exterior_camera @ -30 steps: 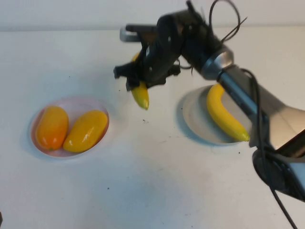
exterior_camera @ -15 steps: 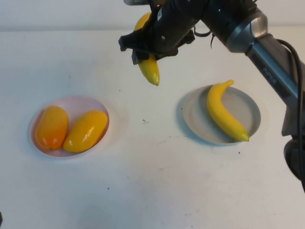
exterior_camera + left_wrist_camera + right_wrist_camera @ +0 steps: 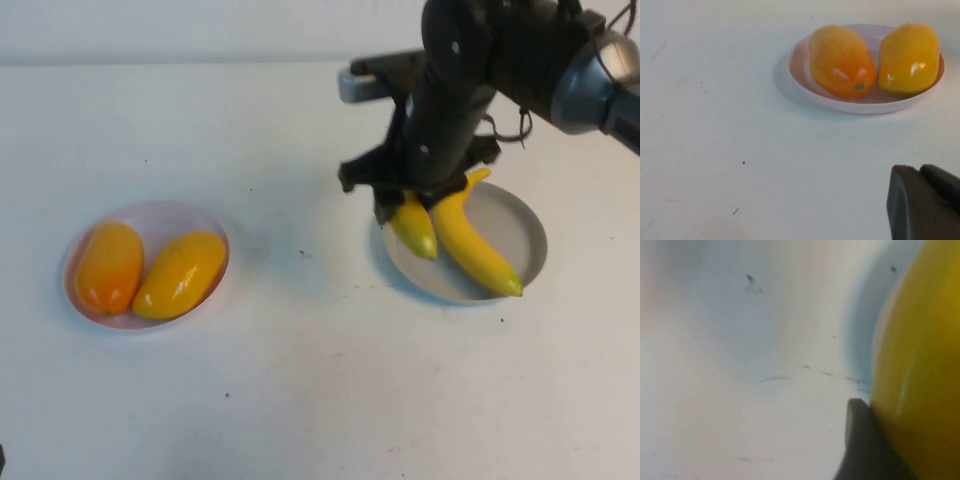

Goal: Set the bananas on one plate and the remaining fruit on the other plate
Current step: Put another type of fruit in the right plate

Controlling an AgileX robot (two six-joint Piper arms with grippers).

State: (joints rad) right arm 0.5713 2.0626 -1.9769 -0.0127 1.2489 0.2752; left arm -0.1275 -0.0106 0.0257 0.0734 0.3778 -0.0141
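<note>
My right gripper (image 3: pixel 408 205) is shut on a yellow banana (image 3: pixel 414 226) and holds it over the left part of the grey-blue plate (image 3: pixel 524 228); the banana's tip hangs down over the plate. The banana fills the right side of the right wrist view (image 3: pixel 920 365) against one dark finger (image 3: pixel 860 440). A second banana (image 3: pixel 470 240) lies on the same plate. Two orange-yellow oval fruits (image 3: pixel 108 266) (image 3: pixel 182 274) lie side by side on the pale pink plate (image 3: pixel 150 212) at the left; they also show in the left wrist view (image 3: pixel 841 61) (image 3: pixel 909 58). My left gripper (image 3: pixel 925 205) is shut, low over bare table near the pink plate (image 3: pixel 799 75).
The white table (image 3: pixel 320 400) stretches around both plates, with a few small dark specks. The right arm (image 3: pixel 560 60) reaches in from the right over the back of the grey-blue plate.
My right gripper has carried the banana from the back middle of the table to the right and up, to just over the grey-blue plate beside the other banana. The fruits on the pink plate have not moved.
</note>
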